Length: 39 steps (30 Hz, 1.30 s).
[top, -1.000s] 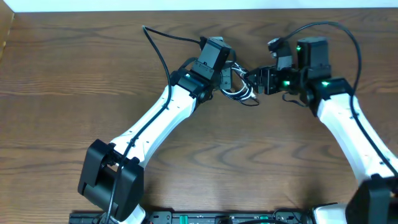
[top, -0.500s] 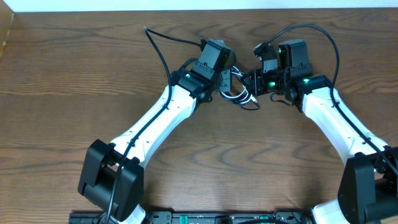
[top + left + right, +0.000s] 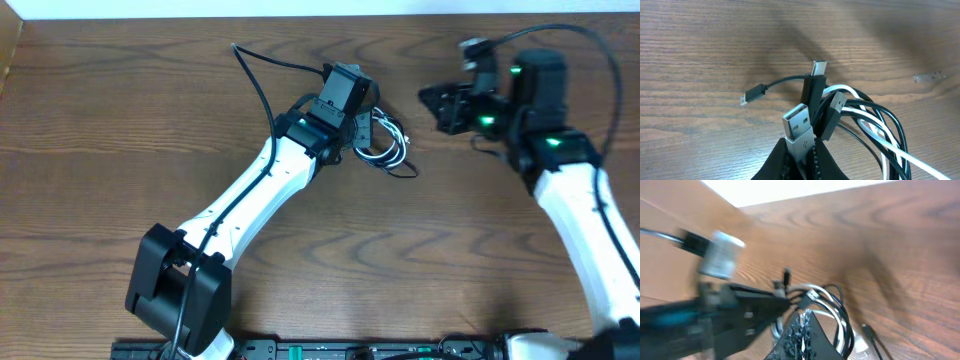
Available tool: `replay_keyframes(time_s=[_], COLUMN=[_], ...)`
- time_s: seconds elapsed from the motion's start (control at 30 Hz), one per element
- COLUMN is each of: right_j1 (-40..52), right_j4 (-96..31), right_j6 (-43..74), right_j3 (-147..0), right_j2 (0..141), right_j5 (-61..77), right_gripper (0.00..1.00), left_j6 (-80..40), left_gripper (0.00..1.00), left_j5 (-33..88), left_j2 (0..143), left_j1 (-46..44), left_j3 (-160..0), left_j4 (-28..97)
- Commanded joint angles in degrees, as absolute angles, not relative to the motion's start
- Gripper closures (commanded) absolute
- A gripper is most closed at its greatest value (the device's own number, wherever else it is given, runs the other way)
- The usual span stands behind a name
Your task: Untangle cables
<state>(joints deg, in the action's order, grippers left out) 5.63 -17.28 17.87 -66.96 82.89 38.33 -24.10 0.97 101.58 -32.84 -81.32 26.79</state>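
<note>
On the brown wooden table (image 3: 100,150), left claw (image 3: 799,150) grips the cables (image 3: 812,95); right claw (image 3: 801,326) closed.

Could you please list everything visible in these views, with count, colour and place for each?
white cable: one, white, looped in a bundle with the black one; its USB plug is clamped in the left gripper.
black cable: one, black, in the same bundle; a small plug end sticks out in the air beside it.
clear scrap: one, pale, on the table apart from the bundle.
table: one, brown wood, under everything.
left gripper: one, black, at the bundle.
right gripper: one, black, apart from the bundle, fingers together, empty.
left arm, right arm: two, white and black, either side.
</note>
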Motion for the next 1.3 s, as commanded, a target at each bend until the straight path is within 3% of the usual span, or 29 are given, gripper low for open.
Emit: replay_keyframes(time_s=[0.0,0.27,0.57,0.67,0.9,1.07,1.27], right_j1=[-0.1,-5.7,2.0,4.2,7.0,7.0,6.8], right_j4=[-17.5,-23.2,-24.9,-24.6,-17.6,-15.8,-13.7], right_j6=[22.4,20.5,9.5,5.3,2.5,2.5,2.7], right_j3=[-67.8,-67.8,-67.8,-67.8,-67.8,-67.8,-67.8], right_j2=[79.8,80.8,88.4,92.5,102.5,103.2,103.2], right_j5=[47.5,44.0,43.7,47.0,66.4,68.1,75.7], right_gripper=[0.99,0.99,0.48,0.41,0.48,0.55,0.82], left_j6=[-23.6,-23.6,-23.6,-23.6,-23.6,-23.6,-23.6], left_gripper=[0.92,0.92,0.92,0.92,0.92,0.92,0.92], left_j5=[0.4,0.4,1.0,0.9,0.9,0.9,0.9], left_j2=[101.8,101.8,101.8,101.8,101.8,101.8,101.8], left_j1=[-32.7,-32.7,-32.7,-32.8,-32.8,-32.7,-32.7], left_j3=[-81.8,-81.8,-81.8,-81.8,-81.8,-81.8,-81.8], left_j4=[26.8,26.8,27.0,27.2,27.3,27.3,27.3])
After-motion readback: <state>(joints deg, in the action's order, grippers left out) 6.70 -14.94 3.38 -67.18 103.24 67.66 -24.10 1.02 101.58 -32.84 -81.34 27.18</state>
